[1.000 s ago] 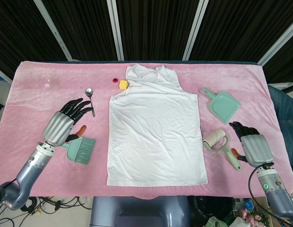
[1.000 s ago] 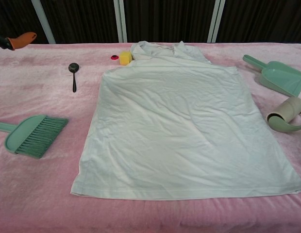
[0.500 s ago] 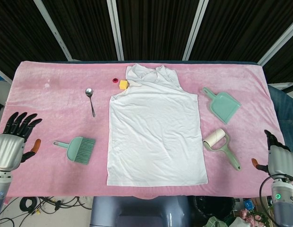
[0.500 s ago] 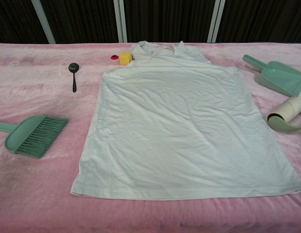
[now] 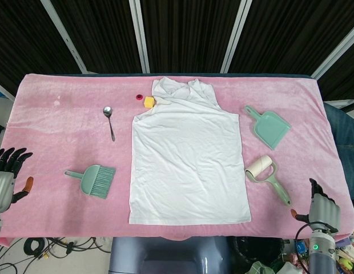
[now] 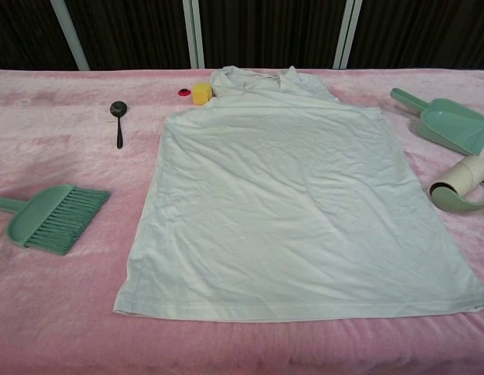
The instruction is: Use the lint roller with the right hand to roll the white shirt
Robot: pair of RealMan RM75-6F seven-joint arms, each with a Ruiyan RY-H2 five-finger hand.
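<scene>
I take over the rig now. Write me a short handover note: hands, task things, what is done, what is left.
Left hand: empty, fingers apart, at the table's left edge.
Right hand: holds nothing, near the front right corner.
Lint roller: lies untouched on the pink cloth, right of the white shirt.
Shirt: spread flat in the middle.
Done: nothing visible.
Left: grasp the roller with the right hand and roll the shirt.

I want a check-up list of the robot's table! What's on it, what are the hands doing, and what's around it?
Surface: pink cloth covers the table.
Job's things: white shirt lies flat in the middle; lint roller lies beside it, untouched.
Clutter: green brush, spoon, dustpan, yellow block, small red piece.
Hands: left hand and right hand hold nothing, at the table's edges.
Cables: a tangle on the floor.
Surroundings: dark curtains behind.
</scene>
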